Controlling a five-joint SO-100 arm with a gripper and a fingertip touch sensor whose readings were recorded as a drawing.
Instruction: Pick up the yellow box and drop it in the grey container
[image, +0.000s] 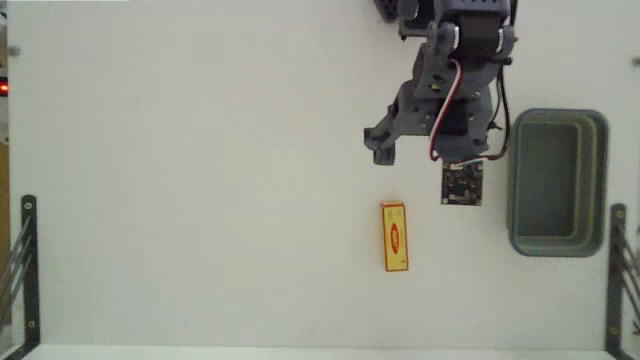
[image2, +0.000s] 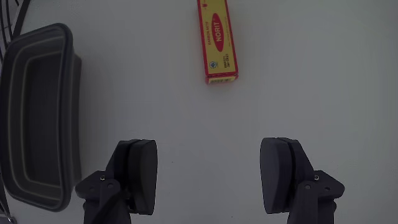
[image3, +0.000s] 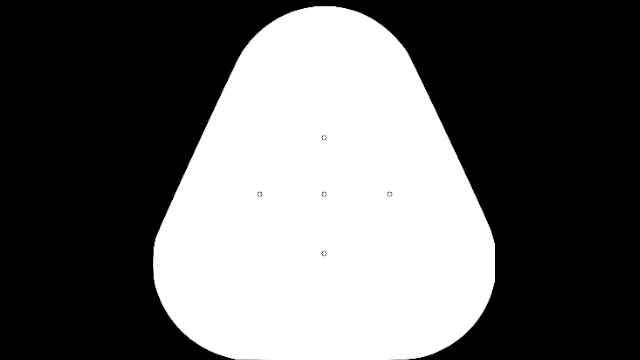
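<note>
In the wrist view the jaws stand wide apart and empty over the white bench (image: 200, 200), the gripper (image2: 208, 177) well short of the yellow box (image2: 217, 38). In the fixed view the yellow box (image: 395, 236) lies flat on the bench, below the arm (image: 450, 90). The grey container (image: 556, 182) sits well apart to the box's right, near the bench's right edge.

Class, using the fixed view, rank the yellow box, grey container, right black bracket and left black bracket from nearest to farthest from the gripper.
1. yellow box, below the gripper, and grey container, to its right: too close to call.
2. right black bracket, bottom right.
3. left black bracket, far left.
</note>
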